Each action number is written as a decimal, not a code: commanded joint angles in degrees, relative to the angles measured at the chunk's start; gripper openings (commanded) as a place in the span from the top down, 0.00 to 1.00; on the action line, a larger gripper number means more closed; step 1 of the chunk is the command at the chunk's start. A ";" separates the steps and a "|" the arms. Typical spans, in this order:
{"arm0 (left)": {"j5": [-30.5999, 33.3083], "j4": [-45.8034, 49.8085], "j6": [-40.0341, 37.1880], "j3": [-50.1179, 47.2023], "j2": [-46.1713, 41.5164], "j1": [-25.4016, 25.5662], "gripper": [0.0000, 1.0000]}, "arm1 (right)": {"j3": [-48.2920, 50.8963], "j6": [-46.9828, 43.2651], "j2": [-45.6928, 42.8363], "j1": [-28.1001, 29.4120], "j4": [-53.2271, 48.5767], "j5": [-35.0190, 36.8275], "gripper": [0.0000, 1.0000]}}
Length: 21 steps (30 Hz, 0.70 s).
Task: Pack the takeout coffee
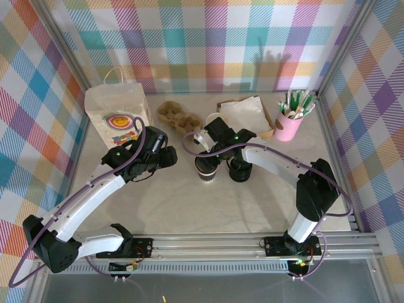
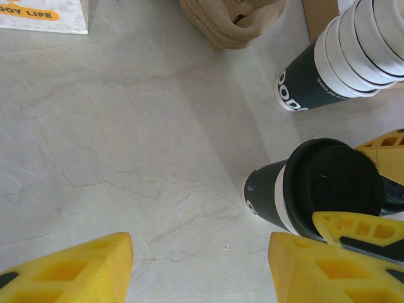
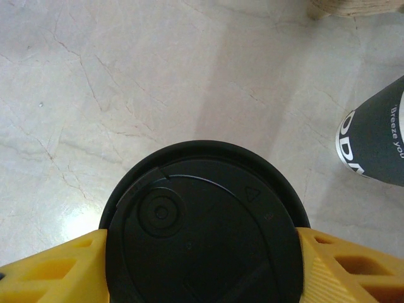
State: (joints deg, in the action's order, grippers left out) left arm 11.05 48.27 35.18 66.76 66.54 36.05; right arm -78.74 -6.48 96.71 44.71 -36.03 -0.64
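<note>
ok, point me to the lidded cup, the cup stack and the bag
lidded cup [image 3: 202,233]: right wrist view, middle of its black lid.
cup stack [image 2: 360,47]: left wrist view, white rims of the nested cups.
bag [image 1: 113,104]: top external view, its white side facing up.

Top camera looks down; both wrist cameras, close, share the takeout coffee [image 3: 202,227].

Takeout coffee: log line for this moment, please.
right hand shut on dark paper cup with black plastic lid | left hand open, empty | cup outside white paper bag
</note>
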 commanded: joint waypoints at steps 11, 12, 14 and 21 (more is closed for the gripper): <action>-0.99 -0.28 0.23 -0.40 -0.18 -0.89 0.41 | 1.22 -0.72 -0.38 0.56 1.01 0.57 0.36; -0.98 -0.28 0.24 -0.40 -0.12 -0.81 0.41 | 1.31 -0.73 -0.39 0.56 1.04 0.48 0.36; -0.93 -0.22 0.31 -0.49 -0.23 -0.83 0.41 | 1.40 -0.73 -0.42 0.56 0.97 0.30 0.35; -1.12 -0.44 0.32 -0.60 -0.13 -0.90 0.41 | 1.57 -0.55 -0.49 0.56 0.79 -0.01 0.33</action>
State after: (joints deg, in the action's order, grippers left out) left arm 10.35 48.01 35.18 66.76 66.57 35.79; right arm -77.89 -6.50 96.71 44.73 -35.51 -0.05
